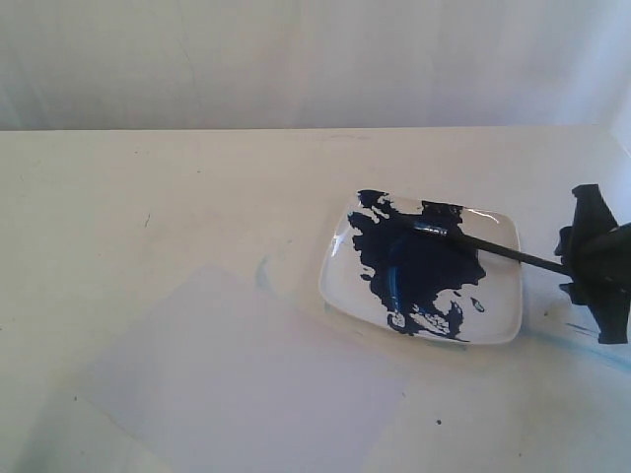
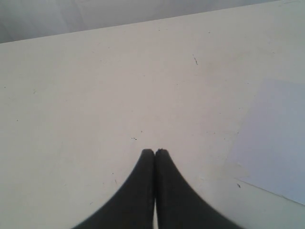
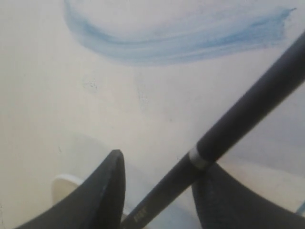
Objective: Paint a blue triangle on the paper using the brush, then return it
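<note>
Brush [image 1: 493, 248]: long and thin, with a black handle. It lay slanted, its head end inside the plate [image 1: 503, 330] over the dark-blue paint blotch [image 1: 424, 266], with a small silver ferrule near the blotch's top. The handle ran out over the plate's rim toward about 3 o'clock.
Brush, close view [image 3: 228, 129]: matte black, with one thin grey ring and small pale lettering I could not read.
Right end effector [image 1: 569, 264]: at the 3 o'clock edge of the exterior view, at the handle's far end. In the wrist view [image 3: 159, 160] its two fingers stood on either side of the handle, which lay against one finger. I cannot tell whether they clamped it.
Left end effector [image 2: 155, 151]: clenched, fingers pressed together, with nothing between them, above the bare worktop [image 1: 148, 197].
Paper [image 1: 246, 374]: a large pale sheet, slightly greyer than the worktop, lying flat at 7 o'clock from the plate, near it.
Smear [image 3: 181, 38]: a pale-blue streak on the worktop beyond the right fingers.
</note>
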